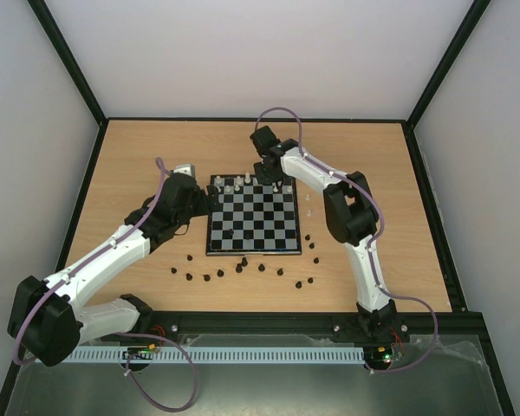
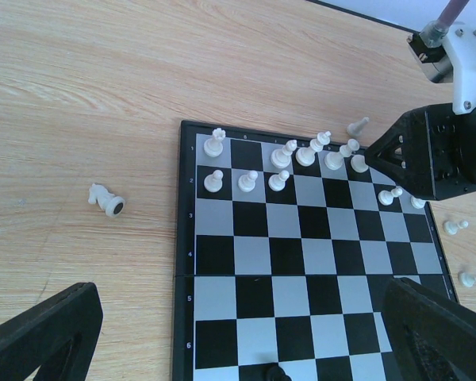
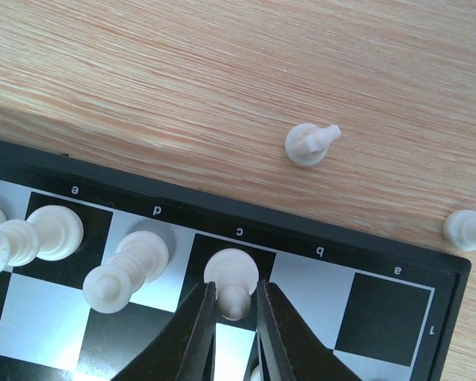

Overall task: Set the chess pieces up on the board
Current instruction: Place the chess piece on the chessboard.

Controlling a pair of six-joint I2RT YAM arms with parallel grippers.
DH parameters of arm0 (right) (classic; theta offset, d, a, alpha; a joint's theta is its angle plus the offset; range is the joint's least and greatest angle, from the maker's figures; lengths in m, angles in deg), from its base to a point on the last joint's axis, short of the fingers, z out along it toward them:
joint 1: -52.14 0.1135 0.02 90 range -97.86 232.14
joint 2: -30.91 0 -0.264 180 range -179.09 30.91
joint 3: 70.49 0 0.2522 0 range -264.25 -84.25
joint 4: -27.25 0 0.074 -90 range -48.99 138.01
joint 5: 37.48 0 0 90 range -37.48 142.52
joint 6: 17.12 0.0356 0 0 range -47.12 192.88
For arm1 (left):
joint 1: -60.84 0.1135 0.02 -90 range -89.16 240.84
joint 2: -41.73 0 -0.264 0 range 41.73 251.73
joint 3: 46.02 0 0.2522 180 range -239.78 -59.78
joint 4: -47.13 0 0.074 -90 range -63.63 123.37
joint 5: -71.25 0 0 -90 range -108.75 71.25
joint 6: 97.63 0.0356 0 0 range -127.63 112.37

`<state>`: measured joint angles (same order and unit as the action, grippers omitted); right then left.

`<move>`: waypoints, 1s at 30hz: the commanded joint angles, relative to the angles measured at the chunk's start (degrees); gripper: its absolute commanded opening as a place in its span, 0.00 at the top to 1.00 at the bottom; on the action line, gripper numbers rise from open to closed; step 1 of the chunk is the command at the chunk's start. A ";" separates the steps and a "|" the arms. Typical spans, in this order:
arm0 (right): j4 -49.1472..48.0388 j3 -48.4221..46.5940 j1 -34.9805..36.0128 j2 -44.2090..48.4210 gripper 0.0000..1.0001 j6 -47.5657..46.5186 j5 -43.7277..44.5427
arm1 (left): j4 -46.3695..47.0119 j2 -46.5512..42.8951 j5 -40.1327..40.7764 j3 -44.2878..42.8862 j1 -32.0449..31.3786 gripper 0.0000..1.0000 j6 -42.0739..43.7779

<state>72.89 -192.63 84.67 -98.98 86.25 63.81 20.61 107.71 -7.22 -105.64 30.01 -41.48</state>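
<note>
The board point(image 1: 269, 234) lies mid-table, with white chess pieces point(image 1: 234, 185) standing along its far edge and one black piece point(image 1: 236, 232) on it. Several black pieces point(image 1: 243, 264) lie on the table by its near edge. My right gripper point(image 1: 273, 178) is over the far edge. In the right wrist view it point(image 3: 236, 290) is closed around a white piece point(image 3: 234, 270) standing on the black c square of the board point(image 3: 381, 317). My left gripper point(image 1: 199, 204) hovers at the board's left edge, and it point(image 2: 246, 341) is open and empty above the board point(image 2: 285, 278).
A white knight point(image 2: 107, 200) lies on the wood left of the board. Two white pieces point(image 2: 456, 227) point(image 2: 472, 279) lie off its right side. Two white pieces stand beyond the far edge. Side walls enclose the table.
</note>
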 commanded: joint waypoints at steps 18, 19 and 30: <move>2.98 -5.90 -4.11 1.12 0.65 2.69 -1.65 | 0.27 -0.43 1.04 0.36 0.42 0.01 0.11; 3.41 -6.95 -4.53 0.54 0.65 2.83 -1.70 | 0.27 -0.37 1.04 0.34 0.42 0.01 0.12; 5.31 -16.56 -6.17 -7.96 0.65 4.20 -2.56 | 0.53 0.44 0.89 0.01 0.48 0.00 0.30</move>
<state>74.29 -207.23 78.01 -103.04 89.42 62.39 20.61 107.73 -7.11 -105.64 30.03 -41.48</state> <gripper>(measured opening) 0.346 0.994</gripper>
